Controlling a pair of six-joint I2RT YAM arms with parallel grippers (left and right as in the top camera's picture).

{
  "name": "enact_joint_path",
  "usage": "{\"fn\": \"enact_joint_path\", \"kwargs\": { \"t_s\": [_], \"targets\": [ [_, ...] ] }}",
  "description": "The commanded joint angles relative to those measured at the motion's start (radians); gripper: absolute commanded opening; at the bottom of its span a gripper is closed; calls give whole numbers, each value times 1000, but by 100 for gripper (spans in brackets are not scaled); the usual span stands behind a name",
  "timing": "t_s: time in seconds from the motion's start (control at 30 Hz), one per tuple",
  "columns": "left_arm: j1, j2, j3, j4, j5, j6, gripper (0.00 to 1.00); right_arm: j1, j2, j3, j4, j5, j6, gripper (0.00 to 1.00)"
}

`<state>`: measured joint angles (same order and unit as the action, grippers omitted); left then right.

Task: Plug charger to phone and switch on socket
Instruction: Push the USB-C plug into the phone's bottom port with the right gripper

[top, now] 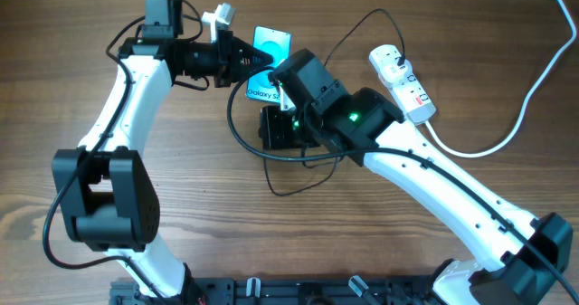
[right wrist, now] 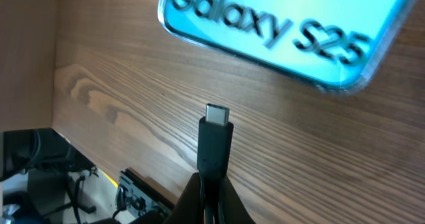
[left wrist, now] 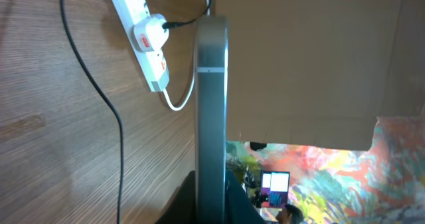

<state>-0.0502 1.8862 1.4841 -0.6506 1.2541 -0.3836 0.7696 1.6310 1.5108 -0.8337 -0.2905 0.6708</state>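
My left gripper (top: 251, 59) is shut on the phone (top: 271, 44) and holds it lifted off the table. The left wrist view shows the phone edge-on as a grey bar (left wrist: 211, 104) between the jaws (left wrist: 211, 187). My right gripper (top: 283, 95) is shut on the charger's black connector tip (right wrist: 216, 137), which pokes out of the jaws (right wrist: 212, 187). The tip points at the phone's bottom edge with the text "Galaxy S25" (right wrist: 279, 24), a short gap apart. The charger's plug (top: 398, 61) sits in the white socket (top: 407, 86), which also shows in the left wrist view (left wrist: 143, 31).
The thin black cable (top: 237, 133) loops over the table under the right arm and runs up to the socket. A thick white cord (top: 525, 106) leaves the socket to the right.
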Motion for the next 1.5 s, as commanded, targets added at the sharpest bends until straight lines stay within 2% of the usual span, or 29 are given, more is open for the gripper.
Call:
{"fn": "enact_joint_path", "kwargs": {
  "t_s": [0.0,0.2,0.27,0.57,1.2,1.37,1.47],
  "targets": [
    [-25,-40,12,25,27,-13,4,3,9,5,6,34,40,4],
    [-26,-40,12,42,29,6,4,1,12,5,-1,76,40,5],
    [-26,-40,12,42,43,26,4,1,12,5,-30,148,78,5],
    [-26,-40,12,83,91,31,4,2,13,5,-8,79,64,5],
    [-26,-40,12,82,103,29,4,1,14,5,14,119,62,6],
    [-26,-40,12,83,118,40,4,-9,14,6,18,118,62,6],
    [-26,-40,12,66,118,93,4,-32,14,6,18,84,61,5]
  ]
}}
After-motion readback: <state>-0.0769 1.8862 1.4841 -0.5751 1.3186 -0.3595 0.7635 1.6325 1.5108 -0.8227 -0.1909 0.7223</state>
